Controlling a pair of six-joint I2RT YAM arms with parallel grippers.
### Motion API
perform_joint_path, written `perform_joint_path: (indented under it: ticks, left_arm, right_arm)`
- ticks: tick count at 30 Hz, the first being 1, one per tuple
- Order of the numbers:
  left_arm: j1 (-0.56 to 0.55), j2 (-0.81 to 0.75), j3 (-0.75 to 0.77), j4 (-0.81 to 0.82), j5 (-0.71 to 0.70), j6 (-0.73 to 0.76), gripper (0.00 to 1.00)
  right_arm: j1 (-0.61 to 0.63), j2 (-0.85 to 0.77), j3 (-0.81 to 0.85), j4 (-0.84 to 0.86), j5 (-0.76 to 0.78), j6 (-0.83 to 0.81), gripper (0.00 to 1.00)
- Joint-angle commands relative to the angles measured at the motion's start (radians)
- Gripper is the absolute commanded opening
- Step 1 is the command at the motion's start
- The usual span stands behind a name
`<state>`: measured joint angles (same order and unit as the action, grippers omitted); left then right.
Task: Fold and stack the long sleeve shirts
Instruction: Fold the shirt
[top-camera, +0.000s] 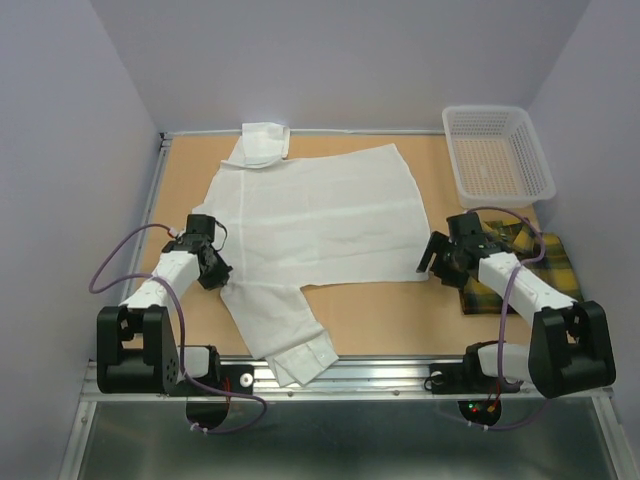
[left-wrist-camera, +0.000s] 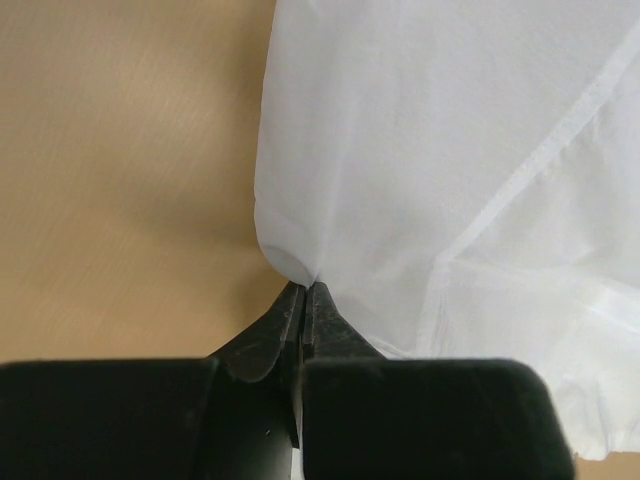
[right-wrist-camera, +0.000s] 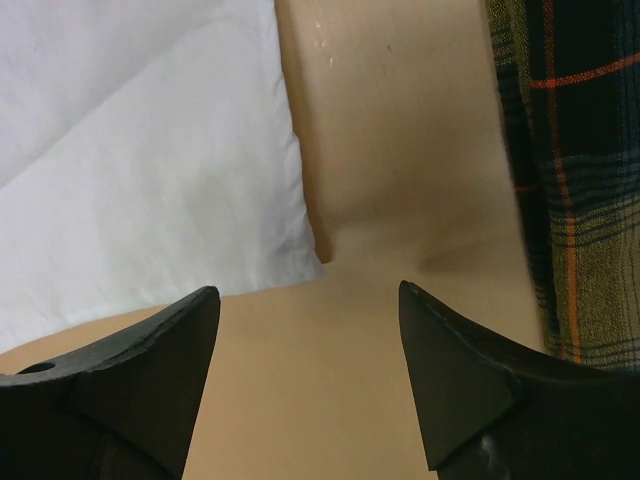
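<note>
Jaws of my left gripper (left-wrist-camera: 303, 298) pinch shut on the edge of the white shirt (top-camera: 320, 215), spread across the table (top-camera: 380, 310). My right gripper (right-wrist-camera: 310, 335) gapes wide, holding nothing, beside the plaid shirt (top-camera: 548, 262).

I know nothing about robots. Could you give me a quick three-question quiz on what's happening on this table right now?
1. True or false: the left gripper is shut on the edge of the white shirt.
2. The plaid shirt lies: A) on the table near the basket; B) inside it; C) on top of the white shirt.
3. Fill in: the right gripper has its jaws ____, with nothing between them.

Key: 1 true; 2 A; 3 open.
</note>
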<state>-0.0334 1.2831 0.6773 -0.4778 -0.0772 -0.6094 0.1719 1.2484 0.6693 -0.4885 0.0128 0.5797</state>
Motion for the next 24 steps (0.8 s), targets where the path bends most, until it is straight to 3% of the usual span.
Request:
perform_joint_path:
  ticks: [1, 17, 24]
  left_arm:
    - [-0.007, -0.057, 0.044, -0.068, 0.002, 0.037, 0.02]
    - [-0.005, -0.108, 0.042, -0.081, 0.044, 0.056, 0.02]
    - [-0.003, -0.125, 0.033, -0.073, 0.048, 0.05, 0.02]
  right_arm:
    - [0.005, 0.017, -0.027, 0.002, 0.026, 0.029, 0.76]
    - [0.015, 0.098, -0.069, 0.128, -0.002, 0.104, 0.58]
    - [0.028, 0.115, -0.073, 0.153, -0.007, 0.114, 0.42]
